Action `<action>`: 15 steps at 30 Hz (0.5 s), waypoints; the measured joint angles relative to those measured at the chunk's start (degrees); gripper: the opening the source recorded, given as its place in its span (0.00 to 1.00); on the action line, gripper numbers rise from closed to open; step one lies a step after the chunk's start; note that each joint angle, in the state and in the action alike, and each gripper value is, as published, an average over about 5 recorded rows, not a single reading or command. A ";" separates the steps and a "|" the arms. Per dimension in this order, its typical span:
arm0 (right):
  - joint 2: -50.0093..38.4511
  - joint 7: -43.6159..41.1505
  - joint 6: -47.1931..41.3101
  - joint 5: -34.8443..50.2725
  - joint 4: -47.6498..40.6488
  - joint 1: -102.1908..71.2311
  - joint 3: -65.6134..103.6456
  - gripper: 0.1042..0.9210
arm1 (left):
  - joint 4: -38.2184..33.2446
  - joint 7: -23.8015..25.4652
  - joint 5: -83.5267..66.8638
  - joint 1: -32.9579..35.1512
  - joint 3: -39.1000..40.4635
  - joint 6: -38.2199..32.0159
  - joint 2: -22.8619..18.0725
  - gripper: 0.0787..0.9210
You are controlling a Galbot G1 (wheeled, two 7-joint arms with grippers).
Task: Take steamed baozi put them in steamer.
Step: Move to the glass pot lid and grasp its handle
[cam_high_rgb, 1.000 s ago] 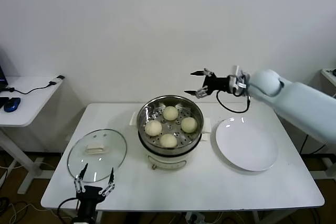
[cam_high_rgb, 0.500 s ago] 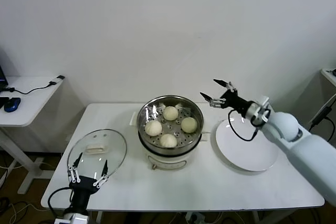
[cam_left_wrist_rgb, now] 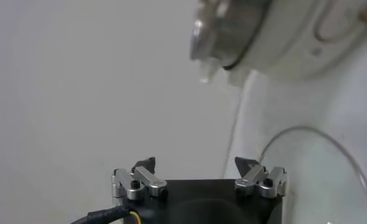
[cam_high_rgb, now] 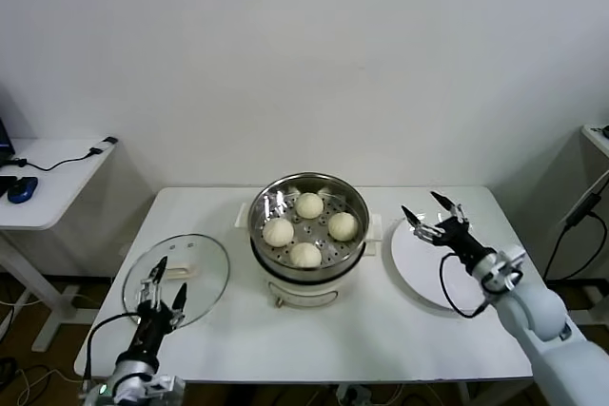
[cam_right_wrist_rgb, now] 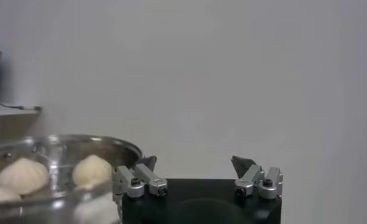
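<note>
all four steamed baozi [cam_high_rgb: 308, 229] already sit on the perforated tray inside the steamer [cam_high_rgb: 307, 208], which stands at the middle of the worktop [cam_high_rgb: 381, 330]: one bun at twelve o'clock of the tray, one at three, one at six, one at nine, each apart from its neighbours. the white plate [cam_high_rgb: 447, 278] at three o'clock of the steamer is bare, so no bun is left to carry and the loading looks finished.

the right pincer [cam_high_rgb: 433, 219] hovers above the plate's rim on the steamer side, its jaws spread wide and holding nothing. the right wrist view shows the steamer wall close by with two buns [cam_right_wrist_rgb: 93, 168] showing above its rim. the left pincer [cam_high_rgb: 163, 284] is at the worktop's near edge, at eight o'clock of the steamer, over the near rim of the glass lid [cam_high_rgb: 177, 278], jaws likewise spread and empty.

the step in hand appears to be the left arm reaching for the glass lid while the right arm withdraws. to do it well, the right arm should draw off toward three or four o'clock, away from the shiny wall, keeping high enough that the fingertips do not scrape the plate. the left arm should come down to the lid's handle and grip it without nudging the lid, which lies close to the worktop's edge and could slide.
</note>
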 measured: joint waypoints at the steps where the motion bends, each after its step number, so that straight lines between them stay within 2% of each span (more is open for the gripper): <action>1: 0.58 0.08 0.09 -0.39 0.09 -1.13 1.05 0.88 | 1.06 -0.03 1.89 -0.81 0.23 0.01 0.28 0.88; 15: 5.24 1.23 0.59 -4.85 0.64 -10.34 9.47 0.88 | 18.55 -2.65 15.95 -13.21 2.03 3.96 1.70 0.88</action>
